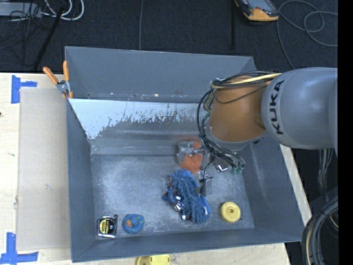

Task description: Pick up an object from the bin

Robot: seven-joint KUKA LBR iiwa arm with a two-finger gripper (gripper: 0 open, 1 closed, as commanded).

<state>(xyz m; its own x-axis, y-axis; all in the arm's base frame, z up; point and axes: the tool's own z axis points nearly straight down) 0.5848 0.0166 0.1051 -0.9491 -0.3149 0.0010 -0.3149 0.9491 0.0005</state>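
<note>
Just right of the blue tangled bundle (187, 197) hung the pincer (206, 178) — apart or together, I couldn't tell; centring over it first seemed wise.

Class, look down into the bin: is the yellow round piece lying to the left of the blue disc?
No, the yellow round piece lies well to the right of the blue disc, past the blue stringy bundle.

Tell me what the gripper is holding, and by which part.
Cannot be told. The gripper sits low between the orange thing and the blue rope bundle, but no hold on either shows.
</note>
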